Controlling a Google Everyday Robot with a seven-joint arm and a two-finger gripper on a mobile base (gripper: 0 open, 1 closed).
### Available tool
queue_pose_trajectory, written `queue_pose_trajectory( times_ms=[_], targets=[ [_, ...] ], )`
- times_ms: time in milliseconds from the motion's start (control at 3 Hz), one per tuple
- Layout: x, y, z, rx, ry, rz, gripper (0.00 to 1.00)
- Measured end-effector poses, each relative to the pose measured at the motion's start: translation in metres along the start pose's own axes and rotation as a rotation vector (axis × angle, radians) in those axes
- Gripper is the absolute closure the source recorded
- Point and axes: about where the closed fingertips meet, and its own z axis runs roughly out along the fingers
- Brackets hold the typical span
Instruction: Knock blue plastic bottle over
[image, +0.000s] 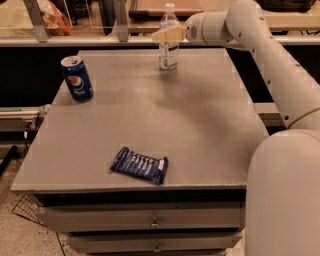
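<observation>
The blue plastic bottle (169, 49) is a slim clear bottle with a white cap and a white label with blue print. It stands upright at the far edge of the grey table (200, 125). My gripper (161, 35) reaches in from the right at the end of the white arm (265, 50). Its cream fingers lie across the upper part of the bottle, at or just in front of it, below the cap.
A blue Pepsi can (77, 78) stands upright at the table's far left. A flat dark-blue snack wrapper (139, 164) lies near the front edge. My white arm runs down the right side of the view. A shelf with railings stands behind the table.
</observation>
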Motion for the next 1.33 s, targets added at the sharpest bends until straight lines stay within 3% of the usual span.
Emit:
queue_pose_trajectory(
  times_ms=[667,1000,1333],
  targets=[
    [0.001,0.009,0.016,0.022,0.012,-0.006,0.48],
    [0.0,0.009,-0.001,0.032,-0.007,0.001,0.79],
    [-0.029,0.0,-0.051,0.048,-0.052,-0.04,0.99]
  ],
)
